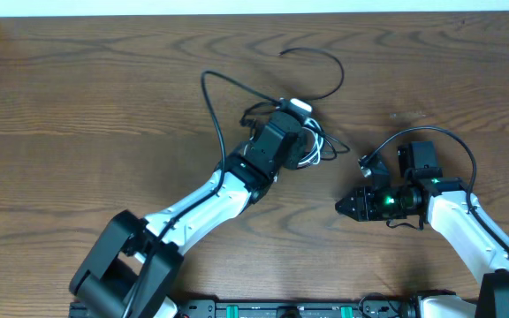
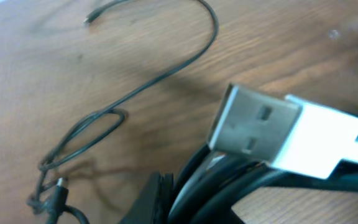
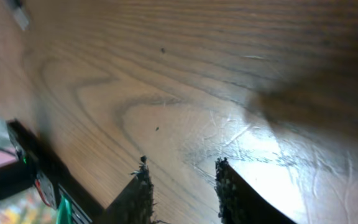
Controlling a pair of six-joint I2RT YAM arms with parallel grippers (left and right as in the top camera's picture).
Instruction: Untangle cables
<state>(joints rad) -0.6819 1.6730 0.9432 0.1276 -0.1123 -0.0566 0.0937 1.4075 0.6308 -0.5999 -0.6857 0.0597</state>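
Lower right in the overhead view, the right gripper (image 1: 340,207) hangs part-open over bare table (image 1: 78,106), holding nothing and pointing left. The cables (image 1: 318,147) lie up and left of it, near centre. The left gripper (image 1: 300,128) sits on that bundle, closed, apparently pinching it beside a white plug (image 2: 253,121). One loose strand (image 1: 332,69) arcs toward the top edge.

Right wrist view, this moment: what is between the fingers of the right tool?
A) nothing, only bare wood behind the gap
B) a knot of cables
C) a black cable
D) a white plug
A: the right tool has a gap between its fingertips, and only the table shows through it. The cables lie apart from it.
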